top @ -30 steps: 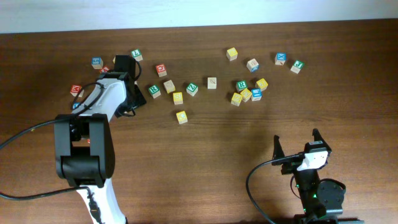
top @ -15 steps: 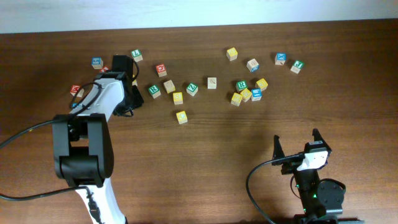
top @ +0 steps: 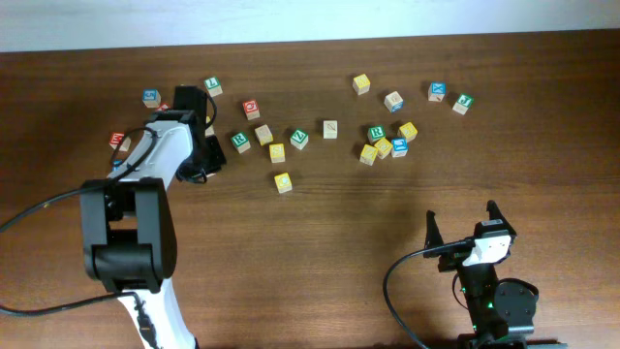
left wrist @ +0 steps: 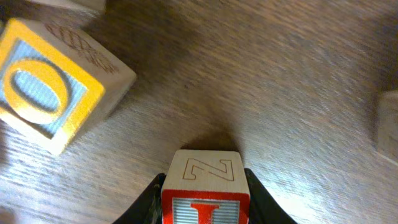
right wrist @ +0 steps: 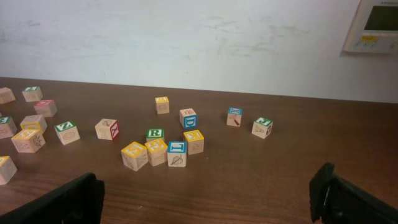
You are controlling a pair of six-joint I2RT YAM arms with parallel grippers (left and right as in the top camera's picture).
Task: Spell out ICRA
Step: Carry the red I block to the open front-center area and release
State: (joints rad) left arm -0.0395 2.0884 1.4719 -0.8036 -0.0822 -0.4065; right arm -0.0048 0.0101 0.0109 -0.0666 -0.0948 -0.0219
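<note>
In the left wrist view my left gripper (left wrist: pixel 205 208) is shut on the red "I" cube (left wrist: pixel 206 190). Both fingers press its sides, and an engraved Z shows on its upper face. It sits low over the wood. In the overhead view the left gripper (top: pixel 191 105) is at the far left of the table and hides that cube. A green "R" cube (top: pixel 376 132) lies in the right cluster; the right wrist view also shows the green "R" cube (right wrist: pixel 155 133). Some other cubes' letters are too small to read. My right gripper (top: pixel 463 231) (right wrist: pixel 208 202) stands open near the front edge, holding nothing.
A yellow-framed blue "O" cube (left wrist: pixel 53 87) lies just left of the held cube, and another cube (left wrist: pixel 388 121) at the right edge. Several loose cubes are scattered across the far half of the table (top: pixel 329 223), with a tight cluster (top: pixel 387 145) right of centre.
The left jaws have narrowed onto the red "I" cube. The left arm has barely shifted in the overhead view. The right arm has not moved.
</note>
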